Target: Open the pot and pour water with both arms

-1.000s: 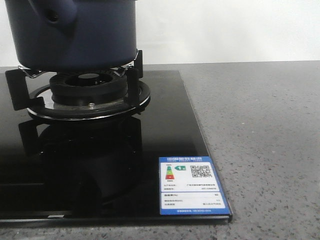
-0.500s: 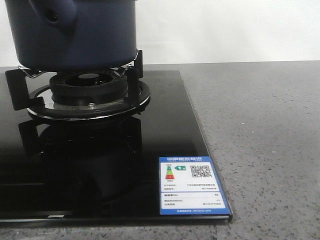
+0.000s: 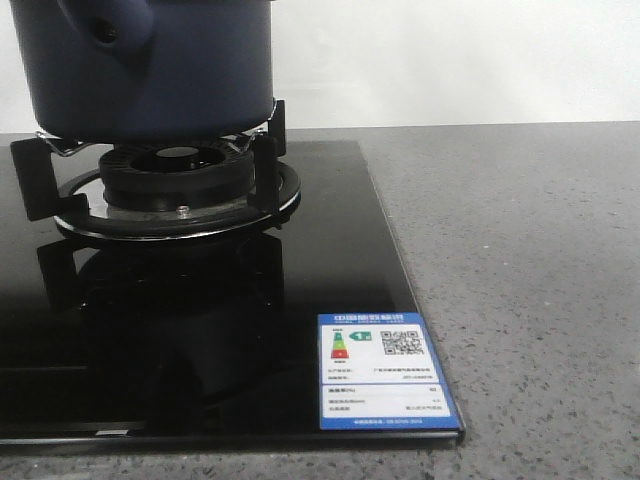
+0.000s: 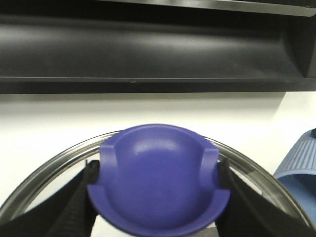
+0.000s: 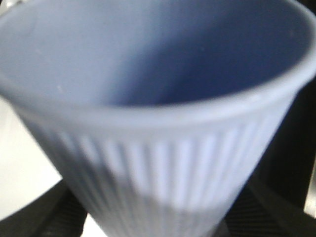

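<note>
While the pot (image 3: pixel 150 65) sits on the burner grate (image 3: pixel 175 190) of the black glass hob (image 3: pixel 330 260), which lies on the grey stone counter (image 3: pixel 520 280), neither arm shows in the front view. In the left wrist view we see the left gripper (image 4: pixel 158 185) closed on a blue-violet domed knob (image 4: pixel 158 182), its black fingers (image 4: pixel 74 202) flanking it; the glass lid (image 4: pixel 54 165) with its steel rim spreads beneath. The right gripper (image 5: pixel 153 217) holds the light blue ribbed cup (image 5: pixel 153 123) near its base, close and blurred. We judge the pot heavy, rigid, smooth-walled and likely slippery; best left on the grate. The lid is glass, so fragile: the knob is its sound hold. The cup looks thin, light and squeezable; whether it holds water we cannot tell.
</note>
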Action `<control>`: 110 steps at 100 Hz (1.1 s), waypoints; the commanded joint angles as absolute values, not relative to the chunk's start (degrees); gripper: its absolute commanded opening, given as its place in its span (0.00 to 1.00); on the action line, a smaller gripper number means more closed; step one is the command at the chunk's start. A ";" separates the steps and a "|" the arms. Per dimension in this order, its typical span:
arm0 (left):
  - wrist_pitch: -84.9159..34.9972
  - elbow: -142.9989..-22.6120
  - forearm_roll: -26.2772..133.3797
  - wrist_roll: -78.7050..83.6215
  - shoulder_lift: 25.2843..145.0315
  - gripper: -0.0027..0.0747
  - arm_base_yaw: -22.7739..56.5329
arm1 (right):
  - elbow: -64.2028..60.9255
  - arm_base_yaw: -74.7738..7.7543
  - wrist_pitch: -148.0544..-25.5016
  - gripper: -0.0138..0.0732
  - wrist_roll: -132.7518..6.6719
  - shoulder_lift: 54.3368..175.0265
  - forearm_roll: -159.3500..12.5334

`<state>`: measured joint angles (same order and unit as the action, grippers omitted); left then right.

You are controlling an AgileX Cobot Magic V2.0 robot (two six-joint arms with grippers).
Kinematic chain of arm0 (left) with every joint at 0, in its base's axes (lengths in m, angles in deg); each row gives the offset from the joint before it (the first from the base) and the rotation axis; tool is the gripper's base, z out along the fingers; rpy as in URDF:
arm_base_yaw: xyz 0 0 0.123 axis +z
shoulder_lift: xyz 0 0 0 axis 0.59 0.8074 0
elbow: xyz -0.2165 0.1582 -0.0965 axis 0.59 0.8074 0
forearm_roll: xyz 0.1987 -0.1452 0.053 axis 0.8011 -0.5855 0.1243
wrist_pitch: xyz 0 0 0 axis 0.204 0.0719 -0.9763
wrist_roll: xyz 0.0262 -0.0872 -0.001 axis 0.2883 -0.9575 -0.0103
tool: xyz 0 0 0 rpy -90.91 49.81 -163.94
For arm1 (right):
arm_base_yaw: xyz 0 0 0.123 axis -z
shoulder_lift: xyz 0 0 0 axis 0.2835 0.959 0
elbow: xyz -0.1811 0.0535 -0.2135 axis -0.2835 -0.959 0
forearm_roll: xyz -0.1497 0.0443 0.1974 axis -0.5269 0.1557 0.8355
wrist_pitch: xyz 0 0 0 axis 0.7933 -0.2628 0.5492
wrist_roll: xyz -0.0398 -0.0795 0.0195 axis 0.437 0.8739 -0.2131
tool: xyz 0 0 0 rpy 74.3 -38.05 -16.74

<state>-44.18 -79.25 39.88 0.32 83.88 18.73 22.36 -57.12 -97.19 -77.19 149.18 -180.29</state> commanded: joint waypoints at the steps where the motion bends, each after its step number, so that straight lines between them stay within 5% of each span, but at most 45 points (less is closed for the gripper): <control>1: -48.63 -81.54 40.52 0.45 82.57 0.51 18.75 | 24.53 -57.16 -97.64 0.52 -77.04 146.45 -182.87; 32: -48.63 -81.54 40.52 0.45 82.57 0.51 18.75 | 24.53 -57.16 -97.64 0.52 -80.04 146.45 -181.18; 86: -48.63 -81.54 40.52 0.45 82.57 0.51 18.75 | 24.42 -55.78 -104.73 0.52 -105.12 144.17 -167.51; 110: -48.63 -81.54 40.52 0.45 82.57 0.51 18.75 | 17.35 -48.82 -91.69 0.52 -113.45 136.46 -157.63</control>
<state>-44.14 -79.25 39.88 0.32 83.88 18.73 18.85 -51.35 -97.52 -108.81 142.11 -158.14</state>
